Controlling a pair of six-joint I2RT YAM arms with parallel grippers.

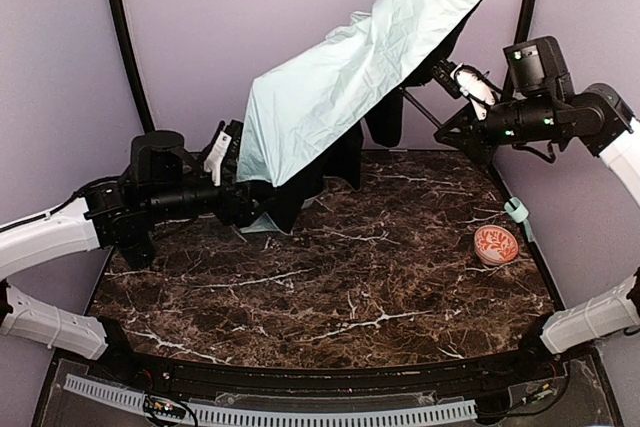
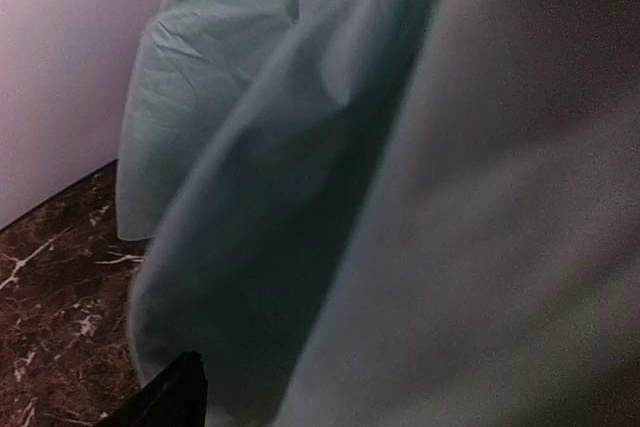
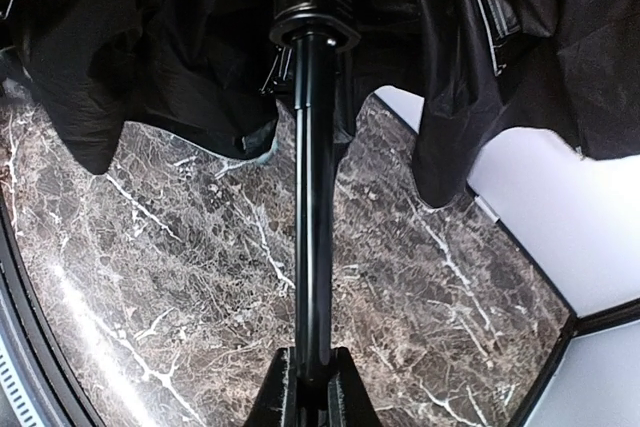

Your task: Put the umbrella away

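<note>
At the back of the table (image 1: 350, 277), the umbrella (image 1: 340, 77) hung tilted and half-folded above the marble. The right gripper (image 3: 310, 375) was clamped on its black shaft (image 3: 313, 197); the left gripper (image 1: 228, 154) stood spread wide against the mint canopy (image 2: 260, 147)
</note>
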